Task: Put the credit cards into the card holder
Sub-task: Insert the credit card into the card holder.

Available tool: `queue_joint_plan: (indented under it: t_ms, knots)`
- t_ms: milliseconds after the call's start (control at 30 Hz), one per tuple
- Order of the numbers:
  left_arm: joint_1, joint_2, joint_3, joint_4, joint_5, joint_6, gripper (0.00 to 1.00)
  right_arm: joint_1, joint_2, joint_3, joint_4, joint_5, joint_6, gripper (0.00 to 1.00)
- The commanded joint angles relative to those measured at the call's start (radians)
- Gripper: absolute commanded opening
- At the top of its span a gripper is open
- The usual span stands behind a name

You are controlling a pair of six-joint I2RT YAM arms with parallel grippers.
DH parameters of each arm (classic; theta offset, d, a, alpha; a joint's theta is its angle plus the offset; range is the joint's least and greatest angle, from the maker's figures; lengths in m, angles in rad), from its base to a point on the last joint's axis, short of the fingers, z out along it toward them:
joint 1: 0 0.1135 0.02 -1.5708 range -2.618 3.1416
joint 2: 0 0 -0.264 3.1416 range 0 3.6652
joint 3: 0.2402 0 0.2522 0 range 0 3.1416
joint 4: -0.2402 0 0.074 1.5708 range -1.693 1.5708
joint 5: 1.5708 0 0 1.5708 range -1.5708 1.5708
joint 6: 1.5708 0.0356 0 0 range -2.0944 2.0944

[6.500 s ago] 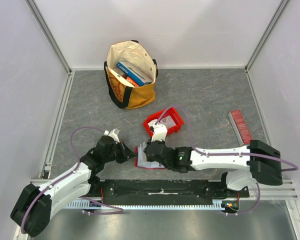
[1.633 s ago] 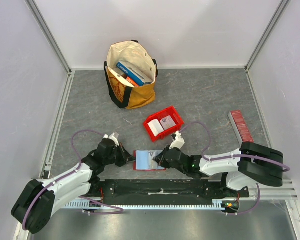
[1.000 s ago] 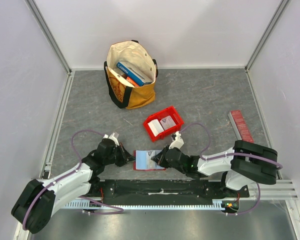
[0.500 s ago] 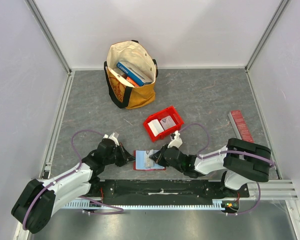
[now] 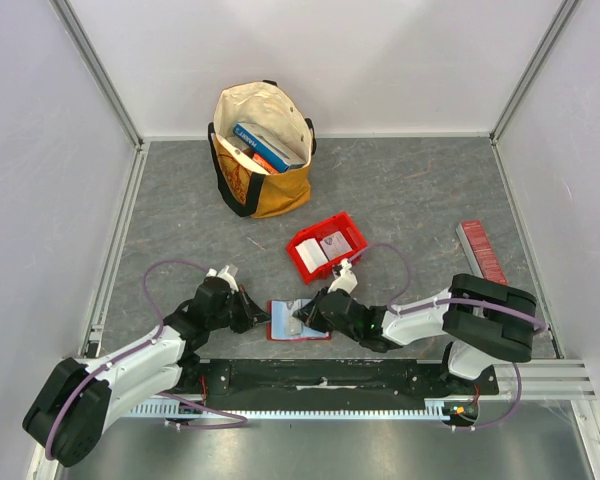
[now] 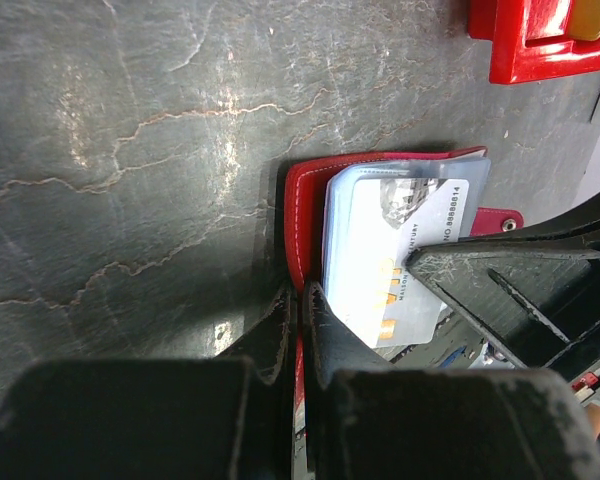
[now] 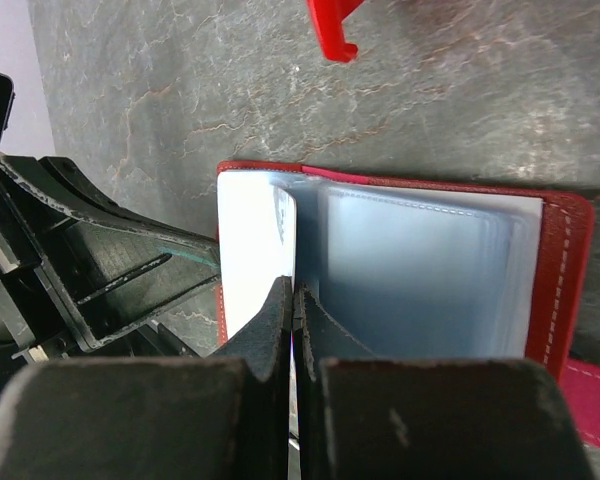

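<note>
- The left gripper [image 5: 252,314] is low on the grey table [image 5: 180,220], near the front edge. Its fingers [image 6: 280,325] are pressed together on the left edge of the wallet's red cover, pinning it.
- At the back of the table stands a tan tote bag [image 5: 270,190], its mouth open, with books [image 5: 263,143] inside. It is well apart from both arms.
- The wallet [image 5: 283,320] lies open and flat between the two grippers, its pale plastic sleeves facing up.
- One card [image 6: 390,250], pale grey-blue with printed numbers, lies on the sleeves. Its left part sits over the open wallet and its right end meets the other gripper's tip.
- The right gripper [image 5: 308,318] reaches in from the right, over the wallet. Its fingers [image 7: 280,330] are together, with a thin pale edge showing between them that looks like the card clamped there.
- Just behind the wallet sits a bright red bin [image 5: 296,252], apart from it. More loose cards [image 5: 327,247] lie inside, white and pale grey.
- Far right, a long ridged red strip [image 5: 482,252] lies on the table beside the right arm.
</note>
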Motion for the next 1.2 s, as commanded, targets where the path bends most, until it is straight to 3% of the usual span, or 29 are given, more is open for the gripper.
queue_joint_plan:
  t_ms: [0, 100, 400, 767, 1167]
  knots:
    - [-0.001, 0.01, 0.004, 0.02, -0.011, -0.023, 0.02, 0.008, 0.035, 0.052, -0.077, -0.064, -0.019, 0.0]
    - [-0.002, 0.006, -0.001, 0.02, -0.011, -0.023, 0.02, 0.008, 0.028, 0.067, -0.123, -0.067, -0.02, 0.06]
    - [-0.001, 0.004, 0.002, 0.02, -0.015, -0.022, 0.02, 0.01, -0.067, 0.109, -0.356, 0.042, -0.08, 0.5]
    - [-0.001, 0.012, 0.011, 0.02, -0.009, -0.015, 0.02, 0.013, -0.003, 0.166, -0.321, -0.021, -0.144, 0.52]
    - [-0.001, -0.001, 0.011, 0.015, -0.009, -0.019, 0.02, 0.025, 0.049, 0.252, -0.269, -0.09, -0.232, 0.4]
